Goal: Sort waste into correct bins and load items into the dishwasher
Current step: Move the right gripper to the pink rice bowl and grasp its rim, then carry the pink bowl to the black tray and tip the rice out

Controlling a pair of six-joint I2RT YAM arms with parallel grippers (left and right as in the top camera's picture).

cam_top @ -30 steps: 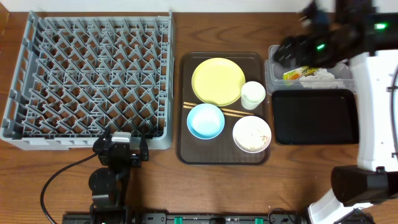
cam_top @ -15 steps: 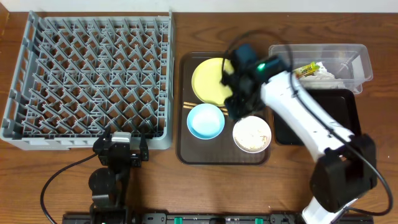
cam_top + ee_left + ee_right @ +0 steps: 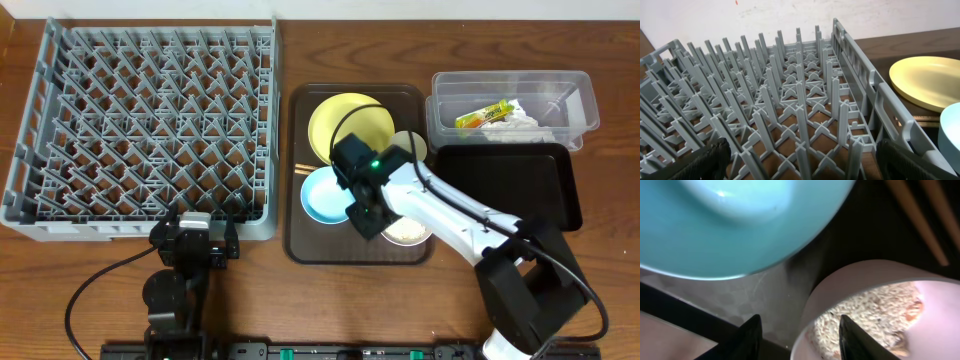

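My right gripper (image 3: 366, 212) is open and low over the white bowl (image 3: 412, 232). In the right wrist view its fingers (image 3: 800, 326) straddle the bowl's near rim (image 3: 816, 300), one outside and one over the rice scraps (image 3: 875, 311). The light blue bowl (image 3: 323, 195) (image 3: 730, 225) sits just left. The yellow plate (image 3: 345, 122), white cup (image 3: 410, 142) and chopsticks (image 3: 300, 168) (image 3: 920, 220) lie on the brown tray. The clear tub (image 3: 575, 98) holds the yellow-green wrapper (image 3: 485, 113) and crumpled paper (image 3: 518, 123). My left gripper (image 3: 800, 165) is open at the grey dish rack's (image 3: 140, 130) near edge.
The brown serving tray (image 3: 300, 240) carries the dishes between the rack and the bins. The black tray (image 3: 510, 190) lies in front of the clear tub. My right arm crosses above the tray's right part. The left arm's base (image 3: 185, 250) sits in front of the rack.
My right arm swung from the clear tub at the far right over to the brown tray and came down at the white bowl's left rim. The left arm has not moved.
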